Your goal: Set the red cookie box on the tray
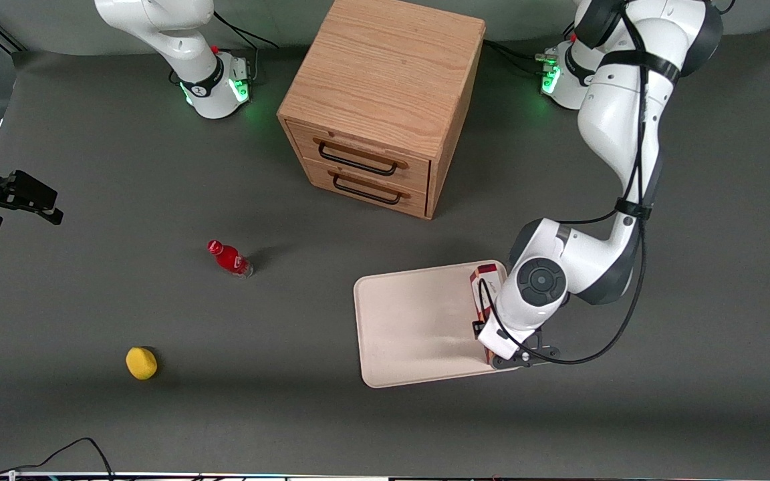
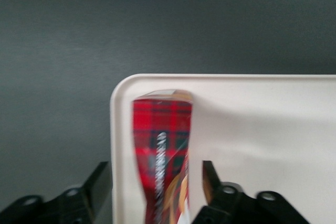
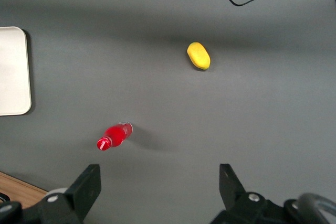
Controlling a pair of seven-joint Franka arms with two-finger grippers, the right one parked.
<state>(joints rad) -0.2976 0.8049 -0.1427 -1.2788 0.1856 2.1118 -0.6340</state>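
Red cookie box [image 2: 161,150] lying inside the tray [image 1: 412,321], along the tray's edge toward the working arm's end of the surface [image 1: 224,414], one end close to a rounded tray corner. Tool [image 2: 157,187] positioned low over the box, fingers [image 2: 100,182] spread on both sides of the carton with visible gaps; nothing gripped, judged a release. Box resting on its narrow long face, probably because the grasp spanned its thin dimension. Placement close to the rim likely reflects the shortest reach from the arm's side; box fully within the rim, so task judged essentially complete. Wooden drawer cabinet [image 1: 385,107] farther from the front camera than the tray. Small red bottle [image 1: 230,259] and yellow object [image 1: 141,363] well apart from the tray, toward the parked arm's end.
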